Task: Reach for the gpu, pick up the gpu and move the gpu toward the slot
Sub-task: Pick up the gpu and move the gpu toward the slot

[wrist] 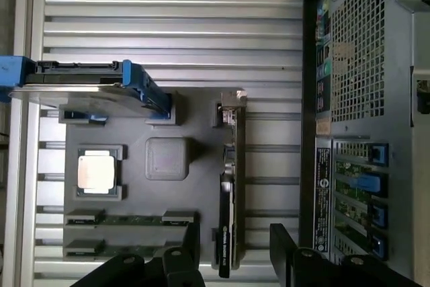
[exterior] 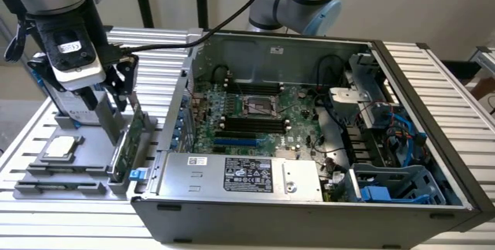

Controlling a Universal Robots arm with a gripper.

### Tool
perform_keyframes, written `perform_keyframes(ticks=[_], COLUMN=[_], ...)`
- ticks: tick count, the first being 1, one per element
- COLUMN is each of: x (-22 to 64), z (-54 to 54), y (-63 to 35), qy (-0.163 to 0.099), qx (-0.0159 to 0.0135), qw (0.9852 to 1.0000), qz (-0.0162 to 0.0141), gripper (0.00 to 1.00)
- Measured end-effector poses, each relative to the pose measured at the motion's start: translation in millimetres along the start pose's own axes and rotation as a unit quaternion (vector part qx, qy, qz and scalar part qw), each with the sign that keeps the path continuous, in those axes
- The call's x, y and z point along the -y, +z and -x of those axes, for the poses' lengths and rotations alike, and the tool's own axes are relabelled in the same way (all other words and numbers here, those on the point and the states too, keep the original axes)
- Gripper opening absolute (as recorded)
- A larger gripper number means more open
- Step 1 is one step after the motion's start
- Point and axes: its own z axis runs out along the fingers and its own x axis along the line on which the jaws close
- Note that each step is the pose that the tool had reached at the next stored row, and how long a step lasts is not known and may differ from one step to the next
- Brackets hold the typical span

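Note:
The gpu is a thin green card standing on its edge in a grey fixture, just outside the open computer case. In the wrist view the gpu runs lengthwise, with its silver bracket at the far end. My gripper is open. One black finger is on each side of the card's near end, with a gap on both sides. In the exterior view my gripper hangs just above the card. Blue slots lie on the motherboard inside the case.
The fixture also holds a silver hard drive in a blue frame, a square silver chip and memory sticks. The case wall rises close beside the gpu. A power supply sits at the case's front.

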Motion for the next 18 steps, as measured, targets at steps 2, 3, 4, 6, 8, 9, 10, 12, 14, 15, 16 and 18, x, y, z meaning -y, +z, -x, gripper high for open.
perform_keyframes(ticks=[2,3,4,6,8,9,10,12,14,15,16,18], x=[0.1,0.2,0.3,0.4,0.5,0.6,0.6,0.8,0.9,0.9,1.0,1.1], z=[-0.4,-0.5,-0.7,-1.0,-1.2,-1.4,-1.5,-1.8,-2.2,-2.7,-3.2,-4.2], y=[3.6,5.3,7.1,10.9,14.5,16.3,18.1,21.7,25.3,27.2,29.0,32.7], qy=[0.002,0.002,0.003,0.004,0.006,0.006,0.007,0.008,0.009,0.009,0.009,0.009], qx=[0.0006,0.0009,0.0012,0.0018,0.0023,0.0026,0.0028,0.0032,0.0034,0.0035,0.0036,0.0037], qw=[1.0,1.0,1.0,1.0,1.0,1.0,1.0,1.0,1.0,0.9999,0.9999,0.9999], qz=[0.0,0.0,0.0,0.0,-0.0001,-0.0001,-0.0001,-0.0001,-0.0001,-0.0001,-0.0001,-0.0001], gripper=[0.54,0.54,0.54,0.54,0.54,0.54,0.54,0.54,0.54,0.54,0.54,0.54])
